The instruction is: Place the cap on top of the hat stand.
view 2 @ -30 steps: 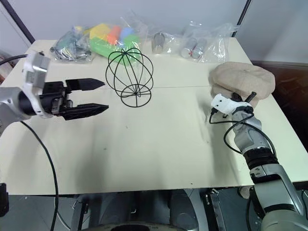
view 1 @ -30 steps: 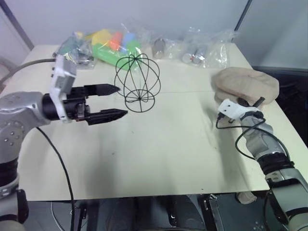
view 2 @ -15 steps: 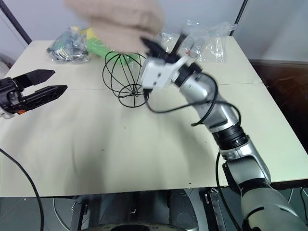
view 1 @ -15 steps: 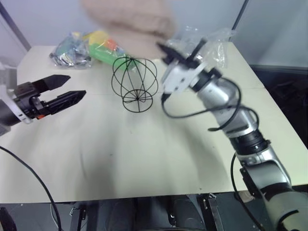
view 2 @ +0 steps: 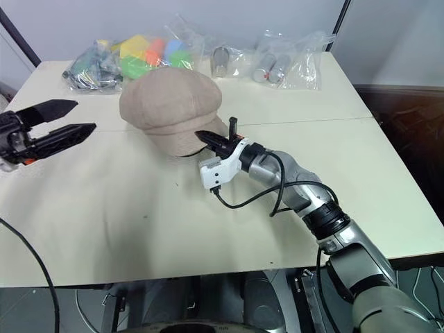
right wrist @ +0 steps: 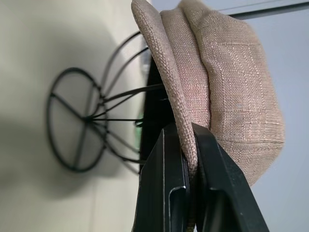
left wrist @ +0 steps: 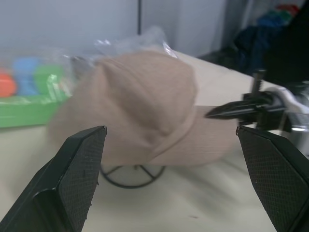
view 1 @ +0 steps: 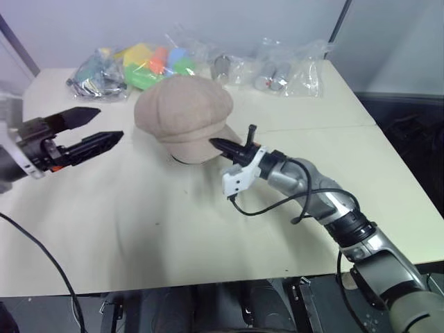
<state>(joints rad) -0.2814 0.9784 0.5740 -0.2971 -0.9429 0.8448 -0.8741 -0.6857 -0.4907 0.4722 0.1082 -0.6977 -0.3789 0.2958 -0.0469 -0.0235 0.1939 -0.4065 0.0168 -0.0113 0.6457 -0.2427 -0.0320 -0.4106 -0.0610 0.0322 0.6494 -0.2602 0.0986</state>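
- Brim of the cap sits pinched in our right end effector, fingers nearly closed on the fabric.
- Cap drapes the hat stand, directly ahead of that end effector.
- Left end effector hangs wide open, empty, well apart over the counter.

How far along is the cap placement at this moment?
Mostly done: the cap sits over the hat stand, whose ring base peeks out beneath it. In hand: the right gripper pinches the cap's brim between its fingers. Left: let go and pull the arm away. The left gripper is open, off to the side, touching nothing.
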